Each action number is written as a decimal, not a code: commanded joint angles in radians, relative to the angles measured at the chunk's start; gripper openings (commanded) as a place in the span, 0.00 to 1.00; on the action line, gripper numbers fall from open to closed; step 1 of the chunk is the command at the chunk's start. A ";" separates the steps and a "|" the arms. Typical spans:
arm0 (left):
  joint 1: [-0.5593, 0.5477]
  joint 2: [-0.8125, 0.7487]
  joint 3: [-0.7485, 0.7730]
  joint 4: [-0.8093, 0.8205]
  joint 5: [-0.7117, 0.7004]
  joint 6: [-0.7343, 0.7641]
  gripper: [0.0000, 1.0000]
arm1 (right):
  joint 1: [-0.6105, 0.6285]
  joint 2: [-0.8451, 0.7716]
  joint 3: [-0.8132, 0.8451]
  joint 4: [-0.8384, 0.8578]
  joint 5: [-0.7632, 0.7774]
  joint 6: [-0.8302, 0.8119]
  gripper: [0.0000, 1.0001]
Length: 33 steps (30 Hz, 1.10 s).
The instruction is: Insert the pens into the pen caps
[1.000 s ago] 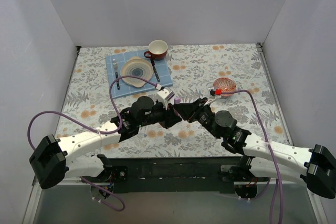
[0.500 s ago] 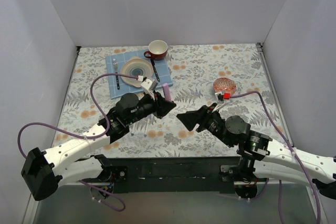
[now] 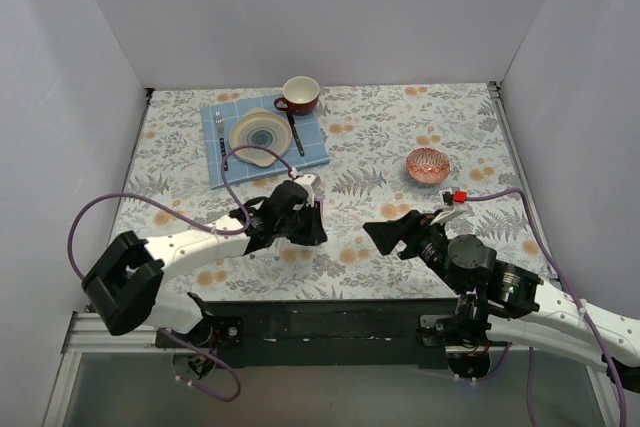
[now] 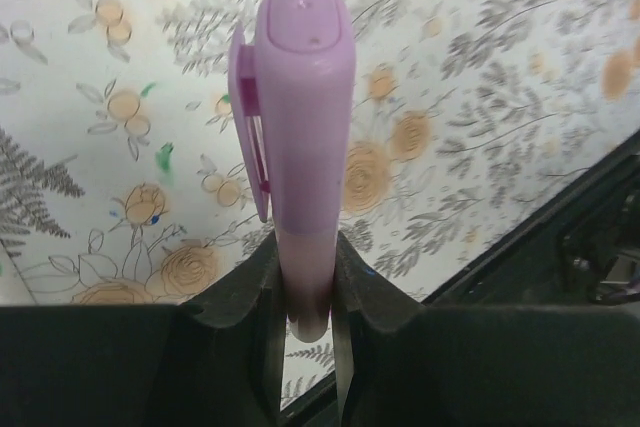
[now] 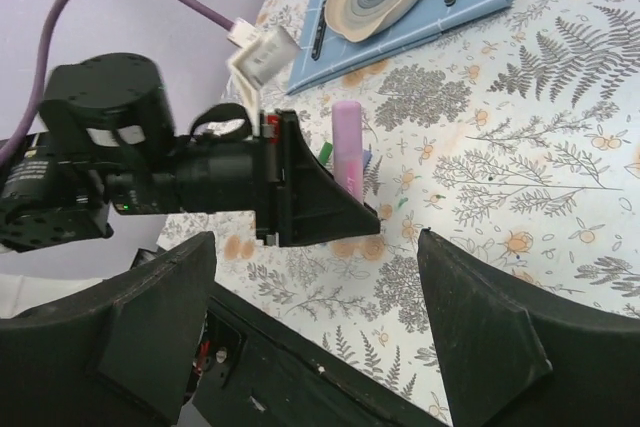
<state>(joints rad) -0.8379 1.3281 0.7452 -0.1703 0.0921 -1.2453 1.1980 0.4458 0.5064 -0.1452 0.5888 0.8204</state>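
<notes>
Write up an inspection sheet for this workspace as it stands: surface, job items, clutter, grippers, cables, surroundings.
Surface: floral tablecloth; a few green flecks on it, too small to identify.
Job's things: one lilac pen, cap on, its cap end sticking out past the fingers that hold it; no other pens or caps made out.
Clutter: blue placemat with plate, fork and knife; red cup at its far edge; patterned bowl to the right.
Grippers: left gripper shut on the lilac pen; right gripper open, empty.
Cables: left cable loops over the cloth; right cable runs along its arm.
Surroundings: plain pale walls on three sides.
</notes>
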 commanded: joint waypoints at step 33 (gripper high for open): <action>-0.001 -0.062 0.224 -0.157 -0.109 0.044 0.52 | 0.002 0.149 0.066 -0.057 -0.027 -0.021 0.96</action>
<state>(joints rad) -0.8368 1.4204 0.8856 -0.4385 0.0334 -1.3365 1.1980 0.5785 0.5163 -0.1852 0.5488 0.8074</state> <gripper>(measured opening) 0.472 0.918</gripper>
